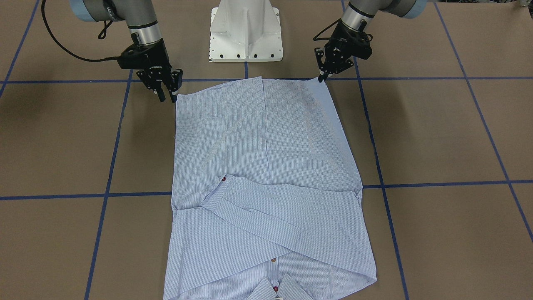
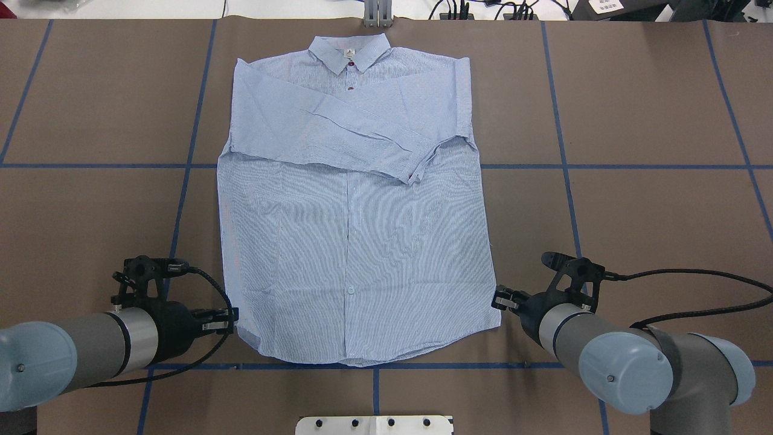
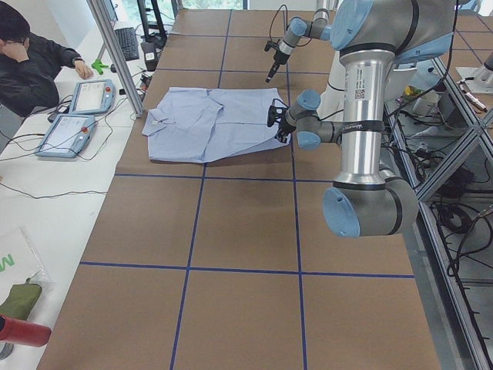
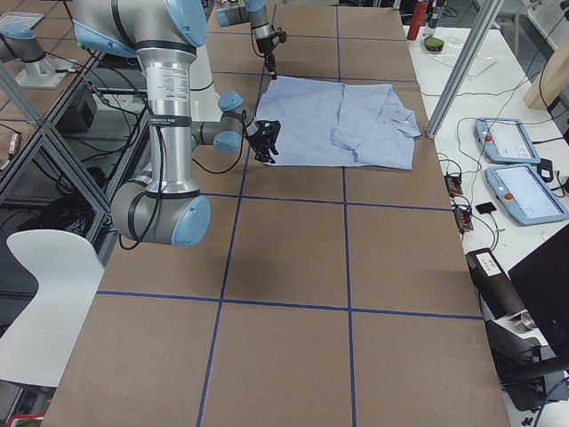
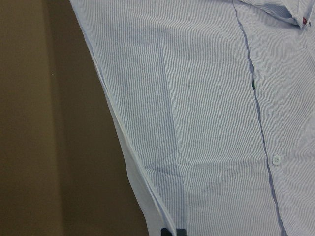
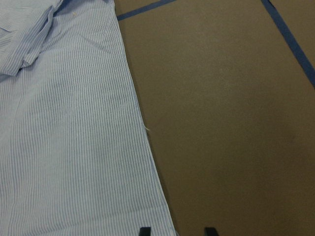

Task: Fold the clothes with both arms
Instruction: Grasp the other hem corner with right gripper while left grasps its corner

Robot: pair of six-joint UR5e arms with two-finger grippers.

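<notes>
Where the left arm (image 2: 90, 353) comes in low over the brown tabletop (image 2: 90, 109), the left hand (image 2: 233, 319) sits at the near hem corner of the light blue striped button-up shirt (image 2: 356, 241). Its fingers are together on that corner, and the wrist view shows the cloth edge running down into the closed tips. The shirt lies flat and front up in the middle of the tabletop, with its collar (image 2: 349, 53) on the side far from the robot and its hem towards it. Both sleeves (image 2: 338, 130) are folded across the chest, and a red cuff button (image 2: 412, 178) shows on the upper one. At the other hem corner the right hand (image 2: 496, 300) has its fingers apart; the shirt's side edge lies between them, ungripped. Blue tape lines (image 2: 188, 151) cross the tabletop and pass under the shirt. The white pedestal base (image 2: 374, 425) stands near the middle of the hem, apart from it.
</notes>
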